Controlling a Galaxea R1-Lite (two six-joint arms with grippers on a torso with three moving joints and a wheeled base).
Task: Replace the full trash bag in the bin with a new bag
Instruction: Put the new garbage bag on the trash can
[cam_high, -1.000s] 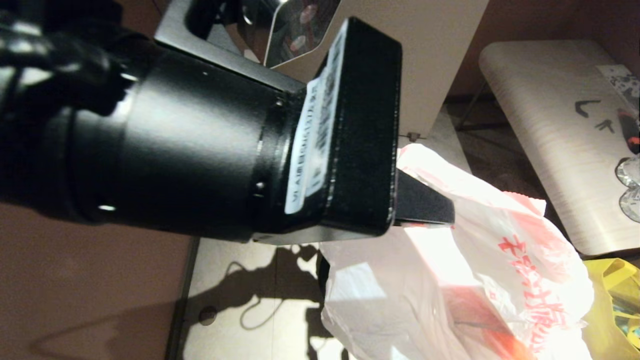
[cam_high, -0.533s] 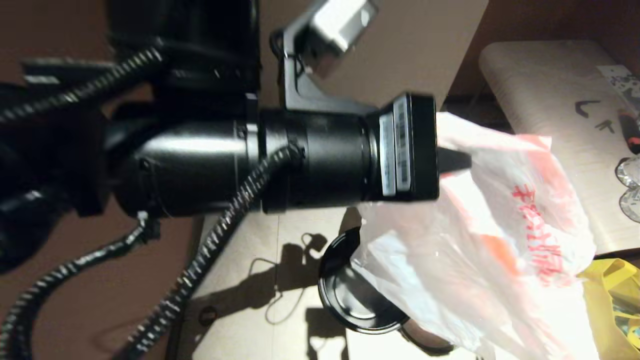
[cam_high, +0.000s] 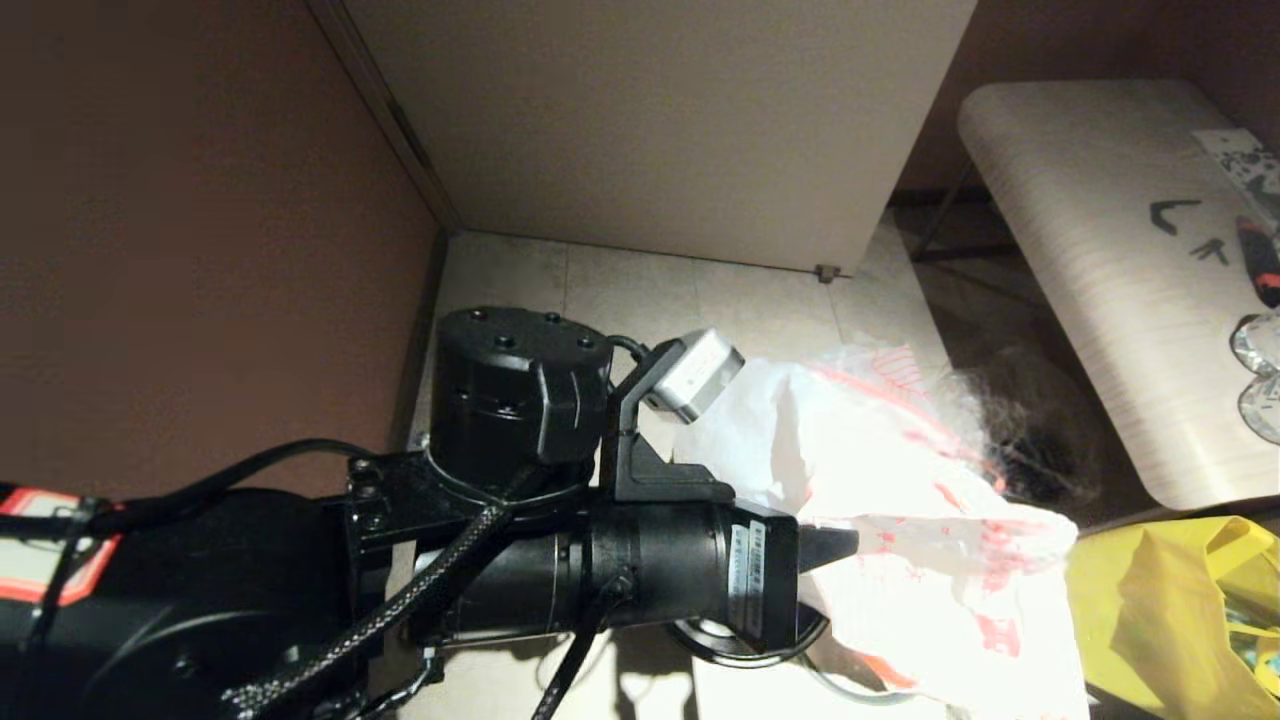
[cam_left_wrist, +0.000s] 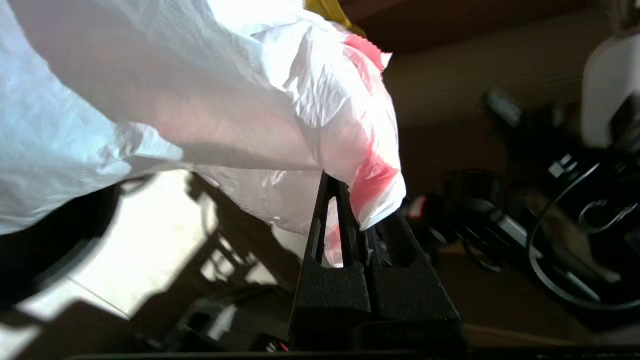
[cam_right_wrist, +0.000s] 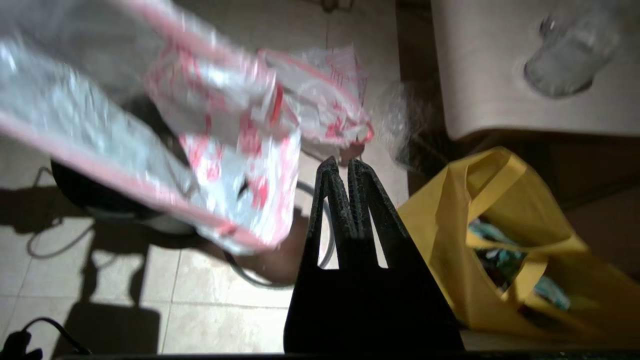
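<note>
Pinching the new bag by its red-printed edge in my left gripper, film draped over the bin at five o'clock, my right gripper clamped empty, yellow bag at four o'clock.

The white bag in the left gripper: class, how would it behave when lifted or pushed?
Probably floppy: the new bag drapes and crumples from the shut left gripper. Likely very light: thin, translucent film, no contents showing. It might slip, being pinched at one edge only.
</note>
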